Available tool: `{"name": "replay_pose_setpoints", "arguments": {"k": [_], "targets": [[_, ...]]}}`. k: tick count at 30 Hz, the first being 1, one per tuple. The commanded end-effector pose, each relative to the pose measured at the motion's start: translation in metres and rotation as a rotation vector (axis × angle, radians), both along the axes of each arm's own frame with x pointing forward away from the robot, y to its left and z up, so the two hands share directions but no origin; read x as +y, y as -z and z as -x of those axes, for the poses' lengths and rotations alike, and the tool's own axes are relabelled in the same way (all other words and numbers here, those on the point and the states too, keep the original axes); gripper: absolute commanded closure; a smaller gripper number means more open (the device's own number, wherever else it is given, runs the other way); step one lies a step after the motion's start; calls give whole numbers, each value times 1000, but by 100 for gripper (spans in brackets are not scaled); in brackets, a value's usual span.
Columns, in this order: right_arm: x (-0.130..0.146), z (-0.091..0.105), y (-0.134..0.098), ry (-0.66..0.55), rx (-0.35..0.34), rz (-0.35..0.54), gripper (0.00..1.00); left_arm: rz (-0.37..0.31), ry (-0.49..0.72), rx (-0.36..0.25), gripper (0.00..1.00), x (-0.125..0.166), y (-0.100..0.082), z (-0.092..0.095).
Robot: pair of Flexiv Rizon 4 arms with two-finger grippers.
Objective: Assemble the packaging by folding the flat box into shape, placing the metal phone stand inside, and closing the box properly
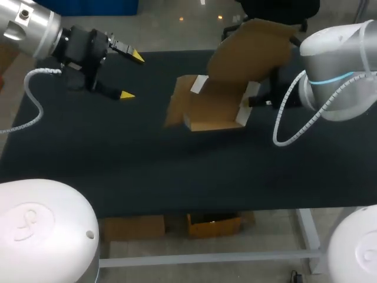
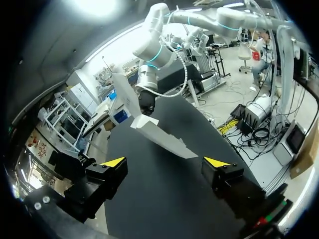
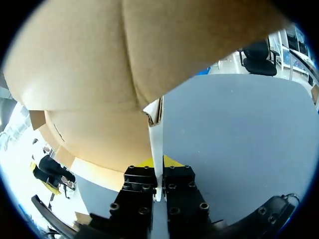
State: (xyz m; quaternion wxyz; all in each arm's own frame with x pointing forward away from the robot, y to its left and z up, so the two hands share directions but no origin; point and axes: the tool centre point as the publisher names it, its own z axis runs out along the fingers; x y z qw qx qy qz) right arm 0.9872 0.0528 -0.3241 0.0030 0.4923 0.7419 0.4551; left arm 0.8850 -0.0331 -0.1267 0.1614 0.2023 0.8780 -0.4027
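Folding step in hand. The right gripper (image 3: 158,179) pinches a thin wall of the half-formed box (image 1: 215,106) above the middle of the table (image 1: 147,171). The left gripper (image 1: 132,75) hovers well apart, fingers spread. The phone stand apparently lies out of view. The next move calls for the left gripper to press the loose flaps upright.

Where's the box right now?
Head view: the cardboard box is half-folded above the black table, right of centre, its right wall pinched in the right claw; the open left claw is apart, off to its left.
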Motion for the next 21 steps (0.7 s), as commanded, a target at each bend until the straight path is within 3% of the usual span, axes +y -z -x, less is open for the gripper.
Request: {"name": "replay_pose_setpoints", "arguments": {"k": [1, 15, 21], "targets": [[-2, -3, -3, -172, 283, 192, 100, -19, 23, 22, 0, 1, -5, -5], [-2, -3, -3, -175, 283, 188, 100, -19, 23, 22, 0, 1, -5, -5], [-7, -1, -7, -174, 375, 243, 100, -83, -49, 67, 0, 1, 3, -3]]}}
